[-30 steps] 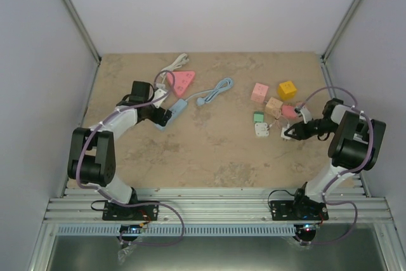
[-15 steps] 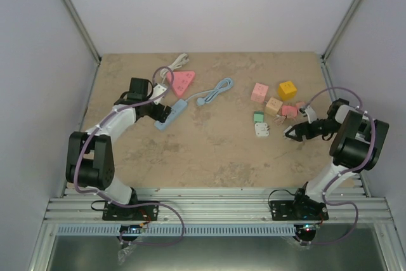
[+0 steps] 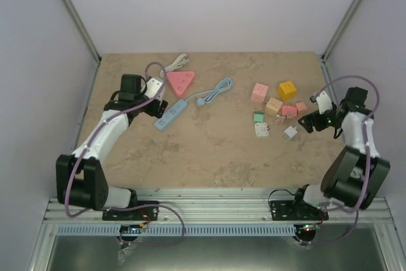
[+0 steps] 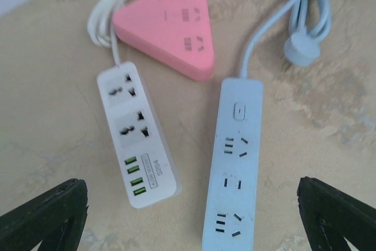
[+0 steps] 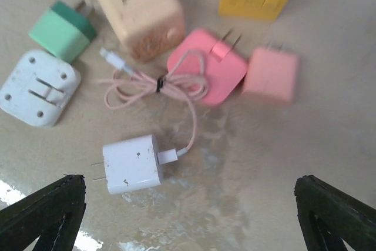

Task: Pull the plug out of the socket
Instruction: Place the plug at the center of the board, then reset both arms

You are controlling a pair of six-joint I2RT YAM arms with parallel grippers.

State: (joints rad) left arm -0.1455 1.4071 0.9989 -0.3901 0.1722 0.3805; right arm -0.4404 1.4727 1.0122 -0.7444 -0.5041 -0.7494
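Even, diffuse light gives soft, faint shadows. In the right wrist view the white square plastic charger plug [image 5: 130,164] looks blurred; below-left of it, glare whitens the beige marbled tabletop [image 5: 329,116]

A small white plug [image 5: 130,164] lies flat on the table, its two metal prongs bare, with a thin pink cable [image 5: 155,83] fitted into its back end. The socket [image 5: 140,11], a white power strip, sits far from it, not touching.
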